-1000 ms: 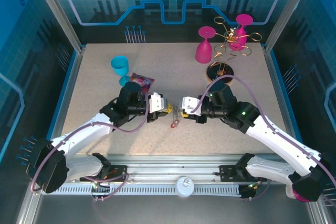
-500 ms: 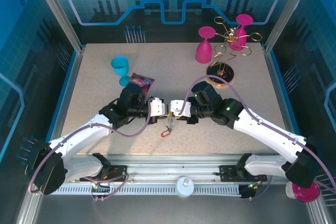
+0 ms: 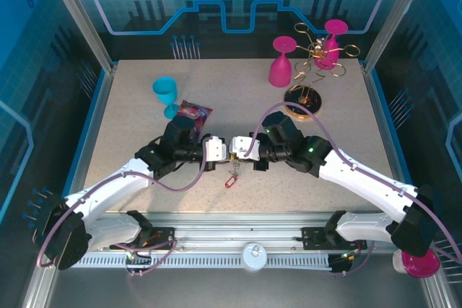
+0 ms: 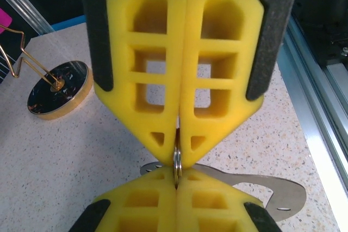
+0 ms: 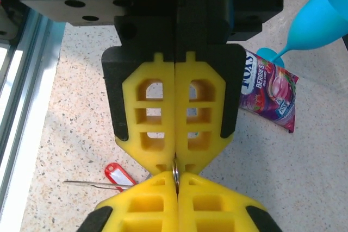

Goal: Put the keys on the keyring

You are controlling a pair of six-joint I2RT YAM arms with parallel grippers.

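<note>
In the last second our right gripper (image 5: 175,162) has slid in to meet the left gripper (image 4: 177,146) and closed its jaws, so both now sit tip to tip, each clamped tight on the same thin metal ring (image 4: 176,162) seen edge-on. The red-tagged key (image 5: 119,175) has drifted left beneath them, hanging or loose we cannot tell. The keyring (image 4: 274,195) is held between the jaws above the worktop (image 3: 144,106), so we judge threading unfinished
</note>
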